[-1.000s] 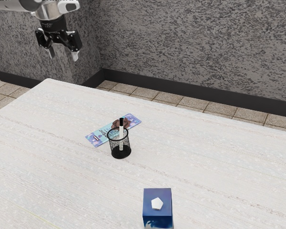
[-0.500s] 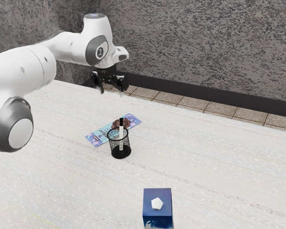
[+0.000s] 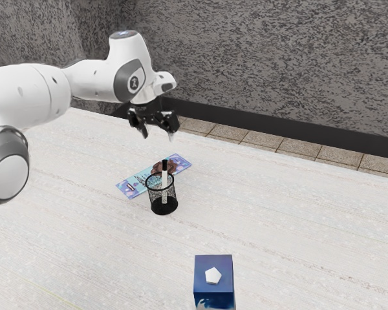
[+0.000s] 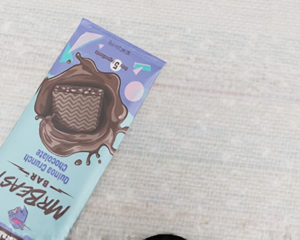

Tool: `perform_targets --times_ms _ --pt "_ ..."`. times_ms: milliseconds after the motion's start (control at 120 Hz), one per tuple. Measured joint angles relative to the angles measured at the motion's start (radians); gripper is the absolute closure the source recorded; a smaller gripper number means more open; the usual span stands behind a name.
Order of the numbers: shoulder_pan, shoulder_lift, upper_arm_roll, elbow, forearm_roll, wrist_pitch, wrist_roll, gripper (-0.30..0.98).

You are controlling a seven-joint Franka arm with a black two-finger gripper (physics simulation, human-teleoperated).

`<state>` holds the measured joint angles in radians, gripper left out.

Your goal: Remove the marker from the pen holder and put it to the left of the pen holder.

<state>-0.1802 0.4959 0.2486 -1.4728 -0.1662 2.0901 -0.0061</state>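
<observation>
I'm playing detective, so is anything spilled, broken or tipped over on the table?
Nothing stands out. The pen holder stands upright with the marker in it, and the chocolate bar lies flat with no tear showing.

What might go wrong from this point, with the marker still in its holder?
The open gripper must close on the narrow marker standing in the pen holder; a slightly off-centre descent might knock the cap or rim and tip the holder.

The marker's lower part sits inside the mesh cup, so a slanted pull could drag the cup along.

The chocolate bar lies close by; a marker set down on that side might land on it.
</observation>
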Motion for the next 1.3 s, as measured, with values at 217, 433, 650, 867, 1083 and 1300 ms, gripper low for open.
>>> perform_targets --times_ms 217,433,650,867,1083,1300 --pt "-0.033 0.002 0.000 -0.093 -0.003 0.121 0.026 0.02" --pt "-0.043 0.005 0.000 -0.135 -0.004 0.188 0.047 0.02" --pt "-0.052 -0.003 0.001 -0.182 -0.004 0.216 0.062 0.03" --pt "-0.060 -0.001 0.000 -0.192 -0.003 0.231 0.074 0.14" --pt "-0.061 -0.002 0.000 -0.198 -0.003 0.242 0.082 0.40" --pt "-0.067 -0.020 0.002 -0.230 -0.003 0.251 0.088 0.57"
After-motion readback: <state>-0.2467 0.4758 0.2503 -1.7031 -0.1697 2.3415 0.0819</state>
